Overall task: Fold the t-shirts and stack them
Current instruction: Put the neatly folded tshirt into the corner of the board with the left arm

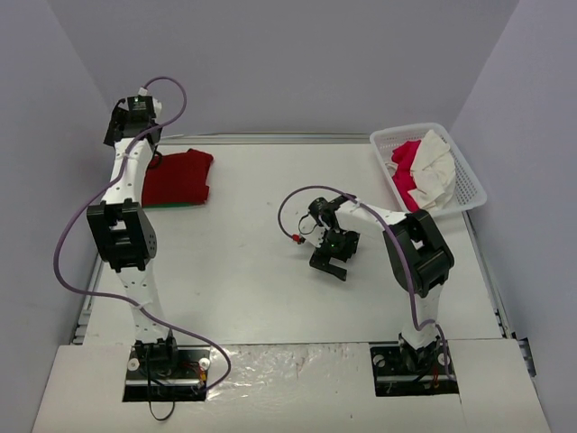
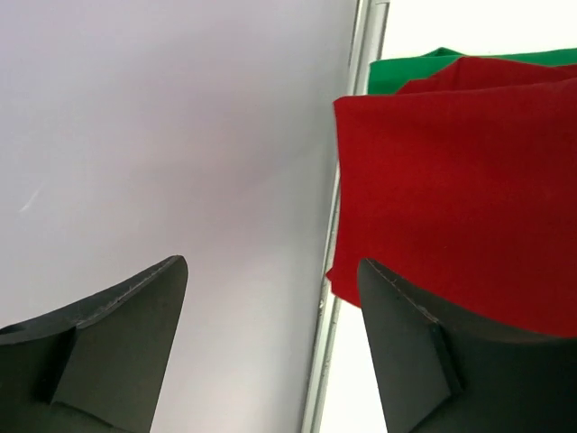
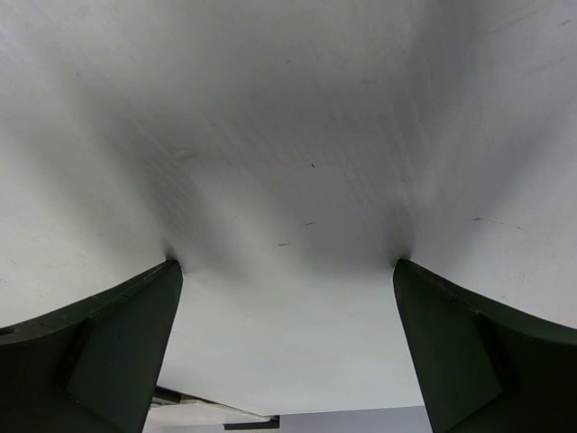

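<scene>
A dark red t-shirt point(image 1: 178, 177) lies folded at the back left of the table, on top of a bright green t-shirt, of which only an edge point(image 1: 171, 206) shows. In the left wrist view the red shirt point(image 2: 460, 189) fills the right side, with a strip of green shirt point(image 2: 406, 70) beyond it. My left gripper point(image 1: 126, 131) point(image 2: 270, 271) is open and empty, raised over the table's left edge beside the stack. My right gripper point(image 1: 329, 262) point(image 3: 284, 266) is open and empty, its fingertips point(image 3: 162, 275) down on the bare table near the middle.
A white mesh basket point(image 1: 464, 176) stands at the back right, holding a bright red cloth point(image 1: 407, 167) and a white cloth point(image 1: 439, 167). The grey wall point(image 2: 162, 126) and the table's metal edge rail point(image 2: 347, 180) run close by the left gripper.
</scene>
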{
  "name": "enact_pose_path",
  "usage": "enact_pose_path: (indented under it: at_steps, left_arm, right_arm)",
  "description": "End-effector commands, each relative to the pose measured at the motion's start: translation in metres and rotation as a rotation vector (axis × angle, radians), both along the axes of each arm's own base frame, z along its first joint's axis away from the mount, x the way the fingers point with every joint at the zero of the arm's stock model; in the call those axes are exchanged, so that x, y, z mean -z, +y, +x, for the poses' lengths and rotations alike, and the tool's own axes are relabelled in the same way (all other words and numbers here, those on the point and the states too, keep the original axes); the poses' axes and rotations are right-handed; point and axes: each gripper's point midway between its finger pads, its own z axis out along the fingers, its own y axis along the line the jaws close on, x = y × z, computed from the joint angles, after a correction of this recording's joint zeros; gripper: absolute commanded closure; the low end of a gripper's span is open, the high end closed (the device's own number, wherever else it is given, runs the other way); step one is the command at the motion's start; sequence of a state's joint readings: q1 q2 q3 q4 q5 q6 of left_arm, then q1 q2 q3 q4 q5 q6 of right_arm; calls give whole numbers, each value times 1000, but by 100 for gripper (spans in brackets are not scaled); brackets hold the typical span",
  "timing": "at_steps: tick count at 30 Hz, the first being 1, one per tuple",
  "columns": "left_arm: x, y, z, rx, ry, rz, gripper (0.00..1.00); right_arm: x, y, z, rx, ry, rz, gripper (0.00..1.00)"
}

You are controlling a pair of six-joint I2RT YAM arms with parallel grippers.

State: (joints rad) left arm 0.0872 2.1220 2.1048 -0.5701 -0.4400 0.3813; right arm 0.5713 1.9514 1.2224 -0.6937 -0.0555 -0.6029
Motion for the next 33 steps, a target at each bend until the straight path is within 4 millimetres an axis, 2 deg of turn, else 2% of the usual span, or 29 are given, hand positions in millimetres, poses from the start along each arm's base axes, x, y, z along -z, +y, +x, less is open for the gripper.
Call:
enact_pose_path:
  at_steps: [1, 3, 5, 6, 7, 8, 10, 11, 12, 13, 14, 15, 16, 17, 19, 20, 21, 22, 23, 26, 27, 29, 33]
  left_arm:
    - [-95, 11, -21, -51, -213, 77, 25]
    - [-100, 6, -33, -48, -227, 48, 24]
    - [-94, -5, -43, -14, -201, -19, 20]
    - [-98, -13, -52, -7, -220, -77, 18]
    - [-85, -32, -58, 66, -167, -169, 18]
    - [-87, -45, -67, 109, -161, -235, 17]
    - [-69, -71, -84, 175, -93, -365, 17]
    - [-74, -90, -93, 250, -98, -432, 17]
    - [-70, -98, -99, 274, -87, -458, 17]
    - [-52, -103, -106, 284, -52, -479, 18]
    - [-63, -105, -119, 303, -88, -475, 18]
    - [-58, -107, -125, 317, -85, -467, 18]
    - [-34, -110, -134, 324, -50, -475, 17]
    - [-41, -112, -146, 345, -79, -468, 17]
    - [-30, -118, -154, 379, -96, -473, 15]
    - [-9, -120, -168, 382, -64, -486, 14]
    - [1, -127, -173, 410, -50, -511, 13]
    - [22, -132, -181, 423, -5, -539, 12]
    - [29, -136, -185, 439, 15, -556, 12]
    - [54, -137, -187, 410, 46, -585, 13]
    - [68, -137, -191, 406, 73, -590, 13]
    - [79, -138, -192, 417, 107, -589, 13]
    - [82, -137, -193, 396, 148, -605, 14]
  right_arm:
    - [60, -16, -68, 13, 293, -52, 0]
    - [58, -15, -65, 9, 283, -44, 0]
    - [54, -11, -61, 8, 269, -26, 0]
    - [50, -8, -60, 9, 260, -5, 0]
    - [49, -7, -59, 9, 256, 4, 0]
    - [46, -6, -57, 10, 247, 11, 0]
    - [41, -6, -51, 14, 213, 6, 0]
    - [37, -5, -47, 27, 195, 11, 0]
    - [26, 2, -35, 34, 143, 39, 0]
    - [19, 3, -27, 40, 108, 47, 0]
    - [11, 6, -17, 52, 65, 62, 0]
    - [-11, 14, 2, 67, -22, 108, 0]
    - [-24, 16, 13, 84, -72, 136, 0]
    - [-46, 15, 28, 121, -145, 178, 0]
    - [-82, 18, 56, 182, -266, 242, 0]
    - [-97, 18, 66, 207, -310, 274, 0]
    - [-120, 11, 76, 242, -375, 312, 0]
    - [-141, 12, 86, 255, -432, 347, 0]
    - [-163, 8, 89, 268, -489, 377, 0]
    - [-205, -6, 103, 318, -644, 381, 0]
    - [-222, -13, 102, 334, -701, 386, 0]
    - [-245, -17, 100, 371, -778, 425, 0]
    - [-255, -32, 91, 432, -832, 501, 0]
